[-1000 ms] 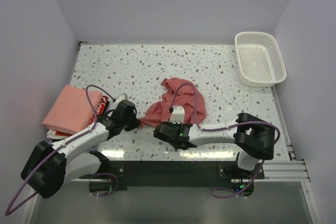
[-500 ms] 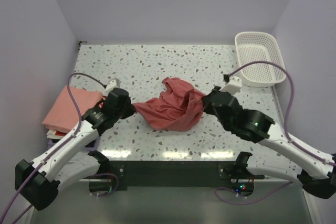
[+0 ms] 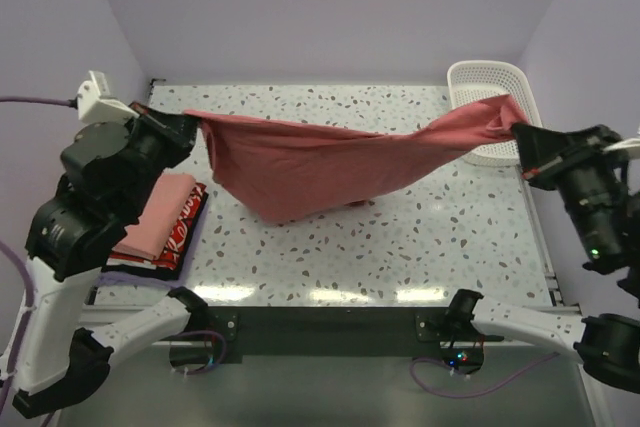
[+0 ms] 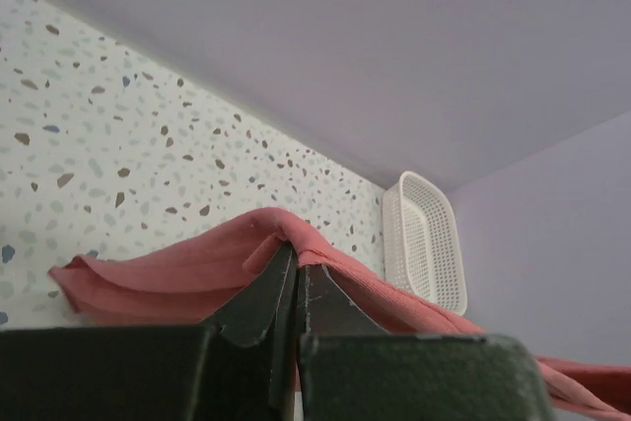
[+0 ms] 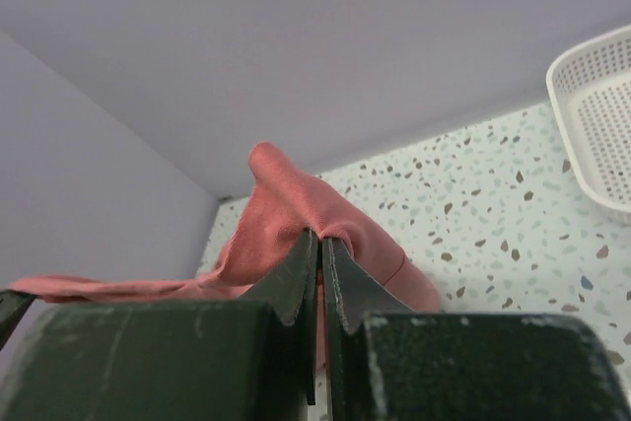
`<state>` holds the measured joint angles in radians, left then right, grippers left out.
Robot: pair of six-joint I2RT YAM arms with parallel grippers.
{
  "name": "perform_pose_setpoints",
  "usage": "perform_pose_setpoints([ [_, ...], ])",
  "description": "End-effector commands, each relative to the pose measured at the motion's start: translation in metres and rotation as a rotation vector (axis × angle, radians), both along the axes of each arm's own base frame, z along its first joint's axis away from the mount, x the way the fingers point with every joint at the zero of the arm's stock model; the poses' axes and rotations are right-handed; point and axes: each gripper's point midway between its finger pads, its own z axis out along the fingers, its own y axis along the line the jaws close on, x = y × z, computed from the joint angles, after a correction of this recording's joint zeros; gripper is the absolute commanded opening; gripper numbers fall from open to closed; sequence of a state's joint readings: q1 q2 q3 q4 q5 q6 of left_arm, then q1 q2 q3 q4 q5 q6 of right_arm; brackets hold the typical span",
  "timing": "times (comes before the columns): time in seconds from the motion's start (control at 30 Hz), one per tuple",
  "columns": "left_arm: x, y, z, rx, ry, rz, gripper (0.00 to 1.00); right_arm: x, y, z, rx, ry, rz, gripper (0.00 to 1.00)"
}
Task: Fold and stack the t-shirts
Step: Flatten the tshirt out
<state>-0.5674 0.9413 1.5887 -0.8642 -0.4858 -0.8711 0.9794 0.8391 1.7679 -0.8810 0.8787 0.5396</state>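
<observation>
step: spreading brick-red tee [image 3: 300, 162], strung across mid-frame over counter [image 3: 430, 237] | left tool [image 3: 192, 125] clamps its upper-left end, right tool [image 3: 518, 137] its right end | next, likely: lay it flat, evenly, before folding toward folded stack [image 3: 160, 217], lower left

The left arm [image 3: 60, 227] and right arm [image 3: 590, 197] pair white shells with bulky black joint housings. A purple cable [image 3: 35, 100] runs to the left wrist, and a green light [image 3: 597, 252] glows on the right arm. The left gripper [image 4: 296, 255] and right gripper [image 5: 320, 236] have tapered black fingers [image 4: 258, 295], scuffed pale lower down.
</observation>
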Motion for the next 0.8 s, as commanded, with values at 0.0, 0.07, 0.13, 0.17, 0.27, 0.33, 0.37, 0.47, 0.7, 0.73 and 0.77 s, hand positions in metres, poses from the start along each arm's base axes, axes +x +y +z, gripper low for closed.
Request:
perform_pose_setpoints([
  [0.0,-0.024,0.032,0.038,0.020,-0.076,0.066,0.00,-0.024,-0.051,0.028,0.004,-0.081,-0.055,0.00],
  [0.07,-0.029,0.037,0.054,0.015,-0.114,0.068,0.00,-0.030,-0.056,0.039,0.038,-0.115,-0.040,0.00],
  [0.13,-0.034,0.042,0.071,0.003,-0.150,0.079,0.00,-0.032,-0.053,0.047,0.042,-0.140,-0.009,0.00],
  [0.17,-0.034,0.043,0.075,0.000,-0.160,0.082,0.00,-0.031,-0.049,0.050,0.044,-0.149,0.002,0.00],
  [0.27,-0.012,0.034,0.073,0.036,-0.152,0.101,0.00,-0.010,-0.015,0.044,-0.036,-0.140,0.021,0.00],
  [0.33,0.009,0.024,0.063,0.060,-0.133,0.109,0.00,0.012,0.013,0.034,-0.097,-0.123,0.011,0.00],
  [0.37,0.017,0.020,0.060,0.075,-0.131,0.114,0.00,0.020,0.021,0.031,-0.145,-0.119,-0.006,0.00],
  [0.47,0.050,0.001,0.047,0.110,-0.122,0.111,0.00,0.056,0.066,0.018,-0.263,-0.099,-0.022,0.00],
  [0.7,0.152,-0.007,0.033,0.132,-0.127,0.095,0.00,0.166,0.108,0.020,-0.236,-0.115,0.015,0.00],
  [0.73,0.176,-0.017,0.026,0.120,-0.129,0.037,0.00,0.201,0.102,0.004,-0.242,-0.072,-0.012,0.00],
  [0.77,0.191,-0.016,0.026,0.108,-0.136,0.026,0.00,0.215,0.102,0.007,-0.194,-0.076,-0.005,0.00],
])
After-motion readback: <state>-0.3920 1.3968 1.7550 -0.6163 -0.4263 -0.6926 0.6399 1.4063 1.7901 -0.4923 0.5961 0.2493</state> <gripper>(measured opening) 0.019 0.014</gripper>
